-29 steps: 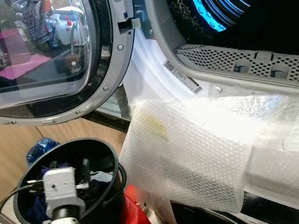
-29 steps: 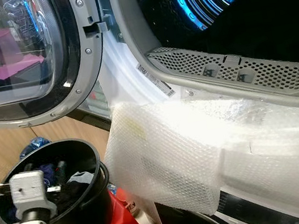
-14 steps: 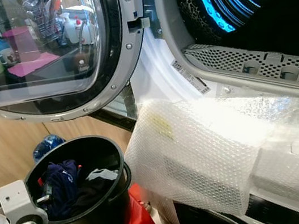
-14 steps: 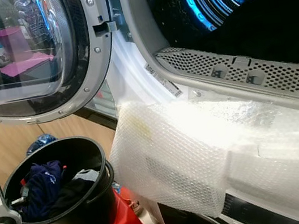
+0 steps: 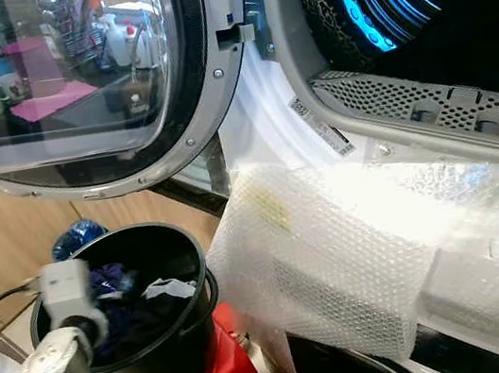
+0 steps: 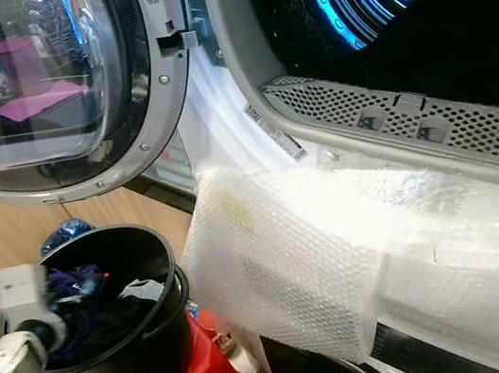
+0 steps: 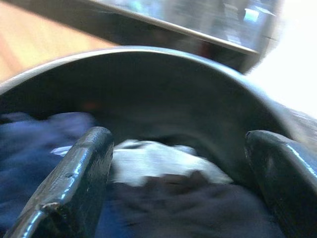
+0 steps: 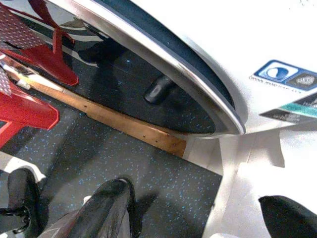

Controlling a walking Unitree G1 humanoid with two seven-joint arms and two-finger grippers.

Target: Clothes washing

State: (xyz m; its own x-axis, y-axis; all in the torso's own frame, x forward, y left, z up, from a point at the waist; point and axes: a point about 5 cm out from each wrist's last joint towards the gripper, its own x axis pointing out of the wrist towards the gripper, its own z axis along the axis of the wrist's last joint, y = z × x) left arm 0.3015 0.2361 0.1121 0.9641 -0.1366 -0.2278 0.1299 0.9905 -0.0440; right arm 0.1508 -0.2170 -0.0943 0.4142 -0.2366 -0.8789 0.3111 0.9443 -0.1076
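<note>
Left tool (image 7: 178,173) spread inside bucket (image 5: 177,352); clothes (image 7: 163,198) judged soft, limp, light; bunched dark fold best pinched.

Half a second ago the left arm was drawn back outside the black bucket (image 5: 178,361). Now the left tool (image 7: 173,163) has come in again over the bucket's near left rim, fingers apart above the dark clothes (image 7: 163,198).

Left gripper (image 7: 178,163) reaches forward and down with jaws spread wide; right gripper (image 8: 198,210) hangs low, jaws apart
</note>
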